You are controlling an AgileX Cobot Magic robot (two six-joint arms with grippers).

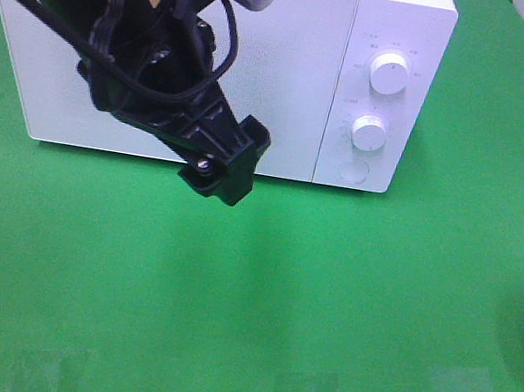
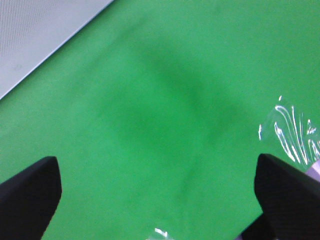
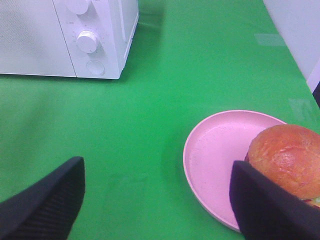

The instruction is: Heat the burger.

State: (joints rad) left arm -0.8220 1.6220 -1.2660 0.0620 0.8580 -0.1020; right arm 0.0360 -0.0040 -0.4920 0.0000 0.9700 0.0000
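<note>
Sitting upright on pink plate (image 3: 215, 160), burger (image 3: 287, 157), bun up

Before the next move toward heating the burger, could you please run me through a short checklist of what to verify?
1. Microwave door: it looks closed in the high view, so nothing can go in yet. Not ok.
2. Burger: it sits on the pink plate, off to one side of it, untouched. Ok.
3. Right gripper: jaws wide apart, empty, with the burger next to one finger rather than between them. Ok for an approach.
4. Left gripper: jaws wide apart over bare green cloth, holding nothing. Ok.
5. Left arm position: it hangs in front of the door in the high view; whether the door could swing past it, cannot tell.
</note>
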